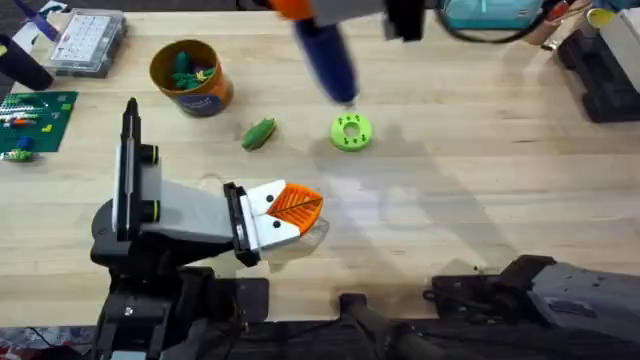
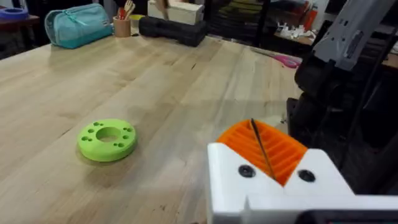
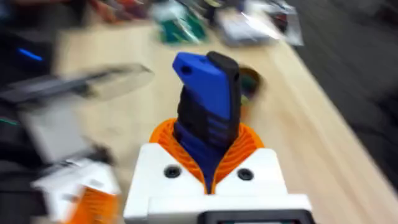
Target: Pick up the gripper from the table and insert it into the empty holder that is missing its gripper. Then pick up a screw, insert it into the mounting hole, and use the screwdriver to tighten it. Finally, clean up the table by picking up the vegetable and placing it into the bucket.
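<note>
Right hand (image 3: 208, 177) pinches our bright blue pen-shaped electric screwdriver (image 3: 208, 102) by its rigid body above the wooden tabletop (image 1: 480, 180), left hand (image 1: 290, 208) pressed together, while near the round orange-yellow bucket (image 1: 190, 78) lies the light, plump dark-green toy vegetable (image 1: 259, 133), best nipped across its middle.

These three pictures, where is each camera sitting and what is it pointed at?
Overhead: above the arm bases, looking down on the table; left gripper and both arms show.
Left wrist: on the left arm, looking across the table at the green disc; its shut fingers show.
Right wrist: on the right arm, gripping the screwdriver.
Shared: overhead also shows the disc.
</note>
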Controlling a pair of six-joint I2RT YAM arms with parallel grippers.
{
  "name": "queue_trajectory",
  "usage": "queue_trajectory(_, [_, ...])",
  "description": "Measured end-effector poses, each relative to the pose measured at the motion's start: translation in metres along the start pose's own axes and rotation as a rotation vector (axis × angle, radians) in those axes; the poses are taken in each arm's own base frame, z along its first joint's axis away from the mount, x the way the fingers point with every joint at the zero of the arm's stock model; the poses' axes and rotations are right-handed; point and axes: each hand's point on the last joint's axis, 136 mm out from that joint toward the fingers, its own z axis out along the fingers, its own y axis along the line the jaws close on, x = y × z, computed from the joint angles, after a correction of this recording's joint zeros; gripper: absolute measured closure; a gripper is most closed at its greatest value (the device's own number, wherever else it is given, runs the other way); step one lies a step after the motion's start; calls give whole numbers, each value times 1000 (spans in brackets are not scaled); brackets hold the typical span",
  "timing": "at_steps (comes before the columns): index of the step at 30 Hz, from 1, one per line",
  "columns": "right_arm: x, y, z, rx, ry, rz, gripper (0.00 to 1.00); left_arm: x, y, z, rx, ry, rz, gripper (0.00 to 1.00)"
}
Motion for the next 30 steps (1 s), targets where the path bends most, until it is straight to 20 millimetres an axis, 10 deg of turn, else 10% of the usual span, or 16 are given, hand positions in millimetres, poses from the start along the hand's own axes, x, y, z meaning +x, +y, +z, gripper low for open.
queue_trajectory(7, [79, -75, -41, 331, 356, -56, 976, 0, 1, 0, -7, -1, 2, 996])
queue_trajectory(15, [193, -110, -82, 294, 815, -58, 976, -1, 5, 0, -28, -3, 6, 996])
queue_trajectory(30, [348, -180, -86, 127, 1245, -89, 976, -2, 10, 0, -57, -6, 11, 996])
